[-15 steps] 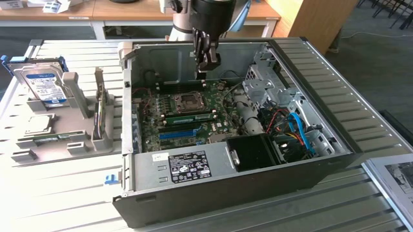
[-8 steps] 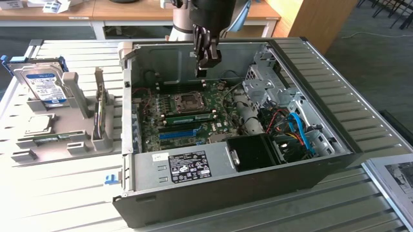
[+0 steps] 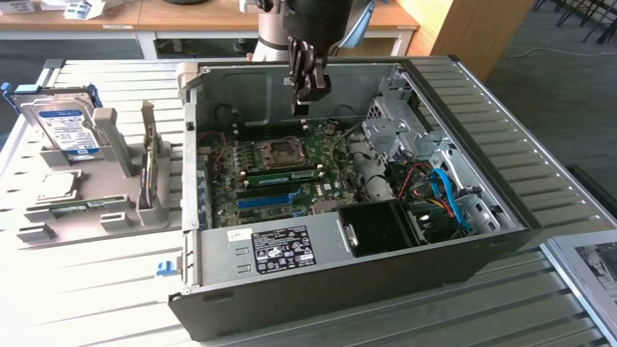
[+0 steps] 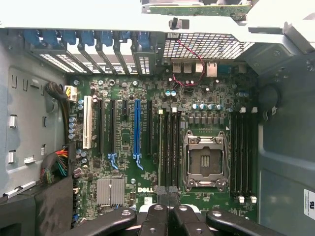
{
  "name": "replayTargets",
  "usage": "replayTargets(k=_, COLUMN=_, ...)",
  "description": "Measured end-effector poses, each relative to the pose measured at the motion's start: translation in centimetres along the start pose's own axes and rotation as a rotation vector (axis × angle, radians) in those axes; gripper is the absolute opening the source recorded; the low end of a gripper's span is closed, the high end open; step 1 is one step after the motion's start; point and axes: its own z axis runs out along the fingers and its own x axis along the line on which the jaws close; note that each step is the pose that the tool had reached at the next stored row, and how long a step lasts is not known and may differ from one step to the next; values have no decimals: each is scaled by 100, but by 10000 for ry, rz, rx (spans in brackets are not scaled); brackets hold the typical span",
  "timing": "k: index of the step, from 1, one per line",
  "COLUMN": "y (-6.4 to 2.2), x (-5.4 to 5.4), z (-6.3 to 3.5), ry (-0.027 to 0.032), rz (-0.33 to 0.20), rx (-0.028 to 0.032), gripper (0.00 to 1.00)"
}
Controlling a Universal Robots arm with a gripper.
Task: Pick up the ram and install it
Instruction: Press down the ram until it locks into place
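My gripper (image 3: 300, 108) hangs shut inside the open computer case (image 3: 337, 275), above the motherboard's far edge, with nothing between its fingers. In the wrist view the closed fingertips (image 4: 160, 192) point down at the motherboard (image 4: 147, 98) near the memory slots beside the bare processor socket (image 4: 204, 160). A thin green ram stick (image 3: 285, 174) lies seated in a slot just in front of the socket; in the wrist view it is the green ram edge (image 4: 160, 147). Another green ram stick (image 3: 147, 173) stands on edge in the grey holder (image 3: 97, 217).
The holder on the exterior view's left also carries a silver hard drive (image 3: 63, 126) and a small square processor chip (image 3: 58, 186). Inside the case a metal drive cage (image 3: 395, 123), blue cables (image 3: 449, 195) and a black box (image 3: 381, 228) crowd the exterior view's right.
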Motion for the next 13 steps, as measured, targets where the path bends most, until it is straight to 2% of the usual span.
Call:
replayTargets(k=2, y=0, x=0, z=0, ry=-4, rz=119, rx=2, gripper=10)
replayTargets(k=13, y=-1, x=0, z=12, ry=-78, rz=2091, rx=40, gripper=10)
